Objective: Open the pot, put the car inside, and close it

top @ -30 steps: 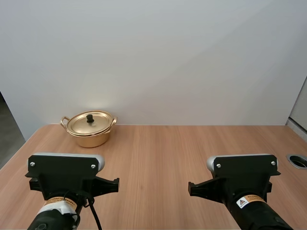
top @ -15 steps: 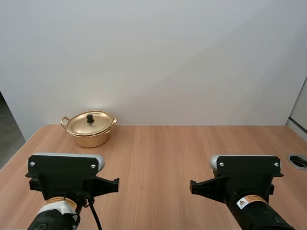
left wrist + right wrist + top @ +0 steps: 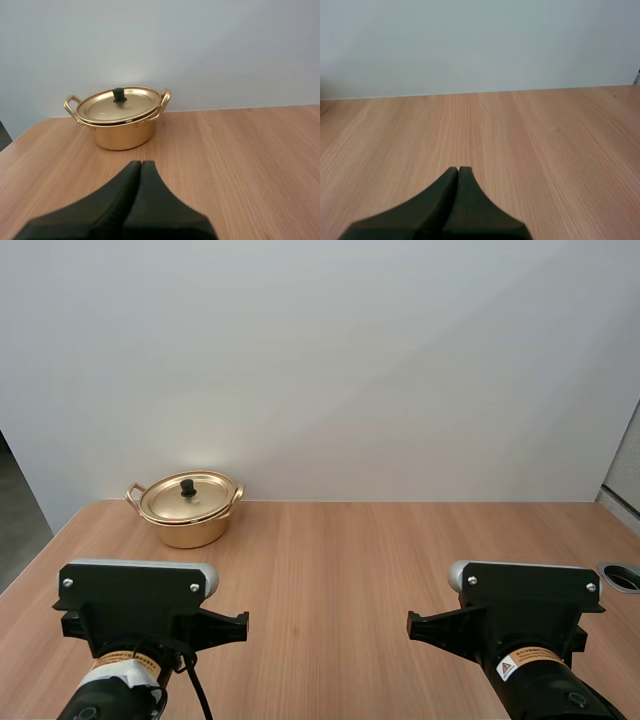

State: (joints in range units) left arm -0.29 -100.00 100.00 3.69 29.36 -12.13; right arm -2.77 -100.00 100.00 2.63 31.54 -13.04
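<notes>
A gold pot [image 3: 187, 510] stands at the table's far left by the wall, its lid [image 3: 188, 496] on and topped by a black knob [image 3: 187, 486]. In the left wrist view the pot [image 3: 120, 120] is straight ahead of my left gripper [image 3: 140, 163], which is shut on nothing, its fingers together as one dark wedge well short of the pot. My right gripper [image 3: 458, 169] is also shut on nothing, above bare wood. Both arms' wrists sit at the near edge in the high view.
The wooden table [image 3: 340, 560] runs to a white wall at the back. A round grommet hole [image 3: 622, 576] is at the table's right edge. The table's left edge drops off close to the pot.
My right arm has drifted a little to the right. The left arm and the pot have not moved.
</notes>
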